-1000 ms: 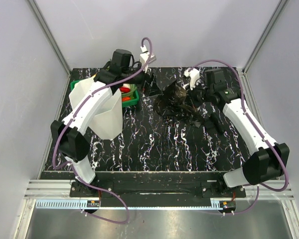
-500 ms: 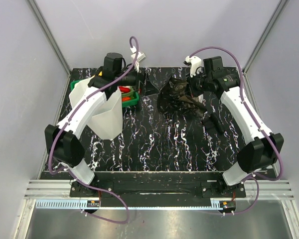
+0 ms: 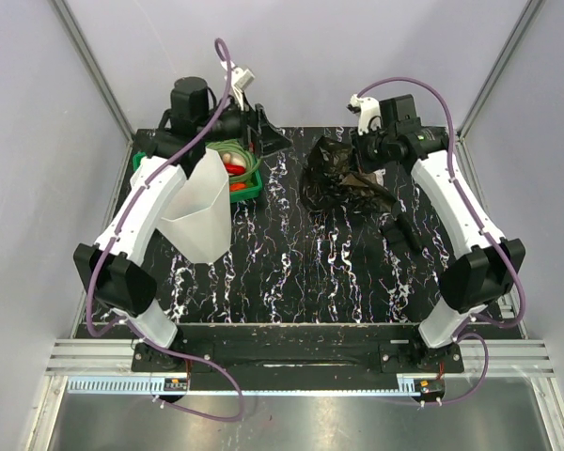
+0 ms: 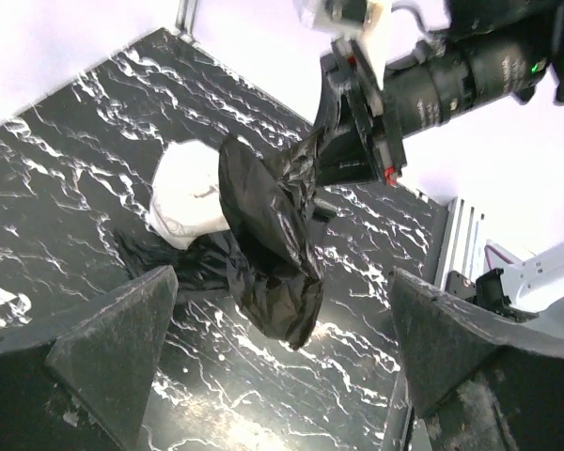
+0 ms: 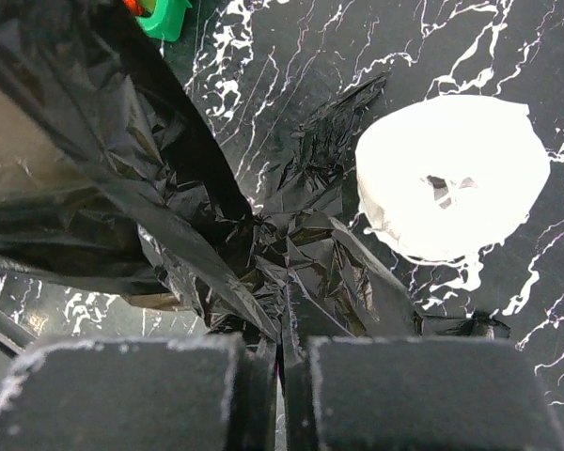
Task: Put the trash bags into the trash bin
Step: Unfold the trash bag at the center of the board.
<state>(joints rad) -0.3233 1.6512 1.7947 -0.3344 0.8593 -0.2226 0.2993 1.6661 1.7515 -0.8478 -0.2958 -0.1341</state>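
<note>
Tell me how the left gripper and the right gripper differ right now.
The left gripper stands wide open and empty; the right gripper is shut on the trash bag. The left gripper is by the green basket; the right gripper is near the white roll, the bag hanging from it. Both have black fingers.

Open table and part of the green basket separate trash bin from trash bags.

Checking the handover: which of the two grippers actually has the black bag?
The right gripper: its jaws are shut on the trash bag, which hangs from it. The left gripper is wide open and empty.
</note>
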